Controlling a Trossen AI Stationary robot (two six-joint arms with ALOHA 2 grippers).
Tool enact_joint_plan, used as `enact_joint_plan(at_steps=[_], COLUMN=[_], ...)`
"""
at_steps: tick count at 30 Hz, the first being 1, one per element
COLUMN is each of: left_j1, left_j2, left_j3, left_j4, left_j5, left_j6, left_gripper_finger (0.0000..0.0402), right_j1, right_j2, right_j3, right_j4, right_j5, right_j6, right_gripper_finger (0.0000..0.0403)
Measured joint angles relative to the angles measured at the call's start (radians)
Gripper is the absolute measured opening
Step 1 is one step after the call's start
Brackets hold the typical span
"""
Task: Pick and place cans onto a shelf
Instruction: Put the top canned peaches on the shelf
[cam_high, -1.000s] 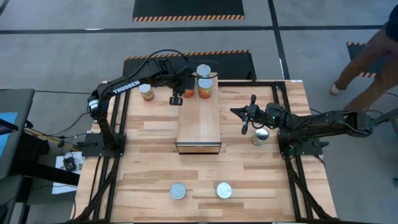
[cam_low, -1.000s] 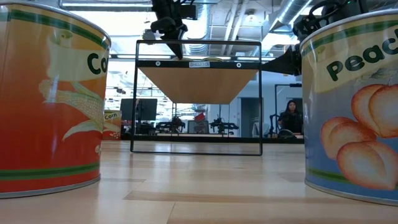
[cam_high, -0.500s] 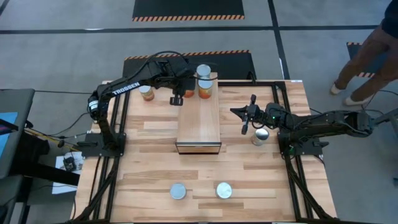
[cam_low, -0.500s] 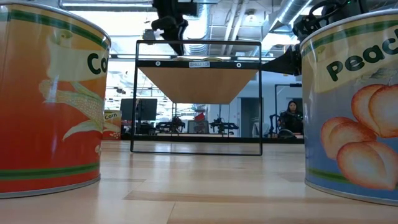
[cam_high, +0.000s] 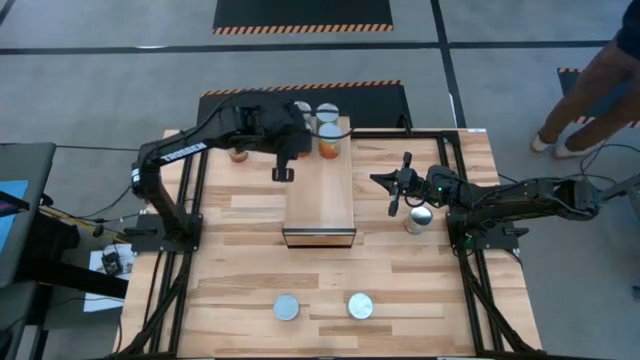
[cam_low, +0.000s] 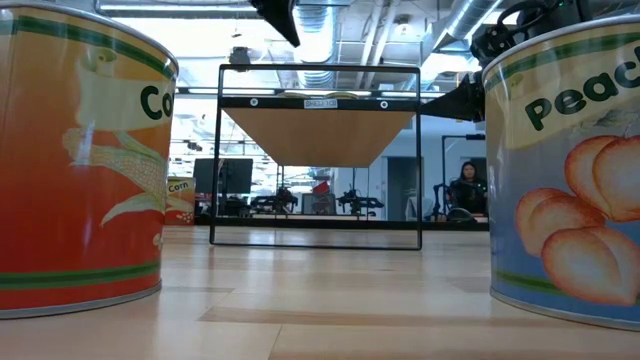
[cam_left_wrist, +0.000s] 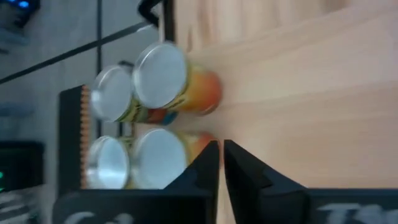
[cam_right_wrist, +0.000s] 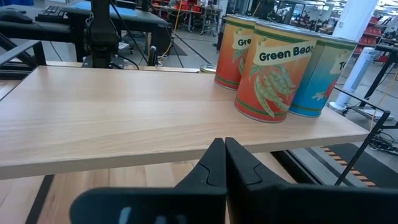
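Risk: left hand (cam_high: 283, 173), fingers clenched empty beside the long light-wood box shelf (cam_high: 320, 195), could clip the orange-labelled cans (cam_high: 329, 140); right hand (cam_high: 398, 184) clenched, waiting.

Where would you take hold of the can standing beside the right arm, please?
Grip the can across its curved side wall, coming straight down with fingers straddling it. It stands upright, round top up, and the right arm passes close beside it, so a sideways approach looks cramped.

Matt pale wood shelf (cam_high: 320, 190); glossy metal-topped cans (cam_right_wrist: 268, 78).
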Motion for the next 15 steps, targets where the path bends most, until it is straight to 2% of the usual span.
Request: enact_joint_plan(at_steps=[3, 7, 15], left_j1=[-0.016, -0.039, -0.097], left_j2=[-0.052, -0.168, -0.503], left_j3=[-0.070, -0.245, -0.778], left_j4=[0.032, 0.134, 0.556], left_j5=[0.017, -0.001, 0.003], left_j6=[-0.026, -0.056, -0.162], left_gripper_finger=[0.0002, 0.0002, 0.0002], right_j1=[0.000, 0.000, 0.000], right_j2=[0.000, 0.000, 0.000], right_j3=[0.000, 0.000, 0.000], right_j4=[0.000, 0.000, 0.000], right_j5=[0.000, 0.000, 0.000], right_j6=[0.000, 0.000, 0.027], right_gripper_finger=[0.0007, 0.0007, 0.0006])
